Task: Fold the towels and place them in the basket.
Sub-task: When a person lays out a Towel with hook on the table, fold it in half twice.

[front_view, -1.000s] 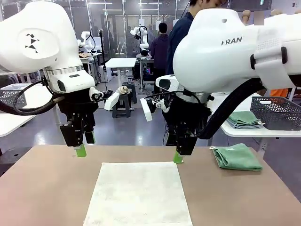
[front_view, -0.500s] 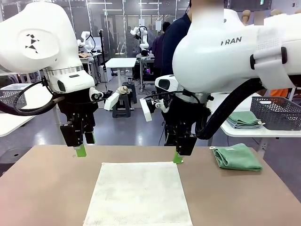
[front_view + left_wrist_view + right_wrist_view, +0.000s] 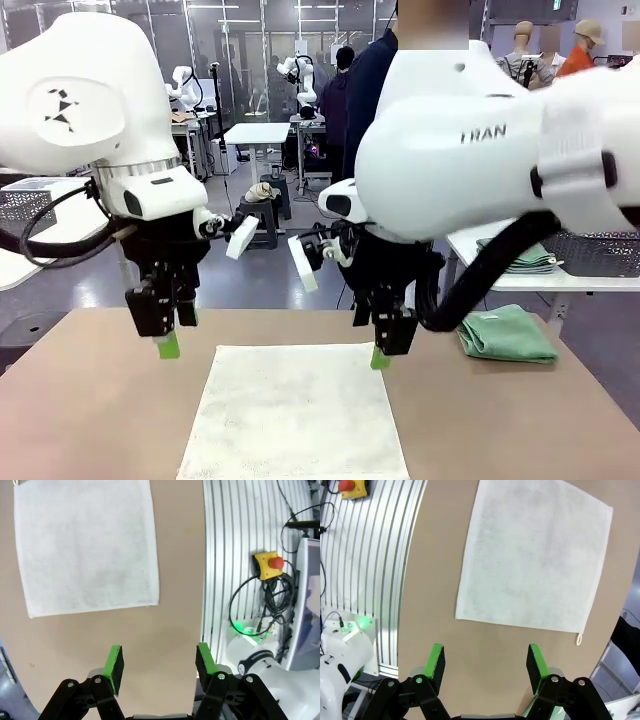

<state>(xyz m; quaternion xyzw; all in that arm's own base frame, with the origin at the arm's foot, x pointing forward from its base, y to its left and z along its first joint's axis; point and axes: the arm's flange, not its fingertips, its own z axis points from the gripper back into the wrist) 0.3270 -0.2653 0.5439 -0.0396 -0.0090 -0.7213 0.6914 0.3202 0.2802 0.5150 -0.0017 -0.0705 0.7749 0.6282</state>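
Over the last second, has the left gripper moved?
Yes. The left gripper has dropped in the front view, its pads now level with the towel's far edge.

Bright, even indoor light from overhead, with only faint soft shadows on the brown table (image 3: 100, 420). The cream towel (image 3: 295, 415) looks pale and slightly washed out. Wrist views bend straight rails (image 3: 235, 540) near their edges.

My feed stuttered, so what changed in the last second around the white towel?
The left hand and the right hand both moved lower in the front view, closer to the far edge of the white towel. Both are open and empty; nothing was gripped or released. The white towel lies flat as before, and the folded green towel has not moved.
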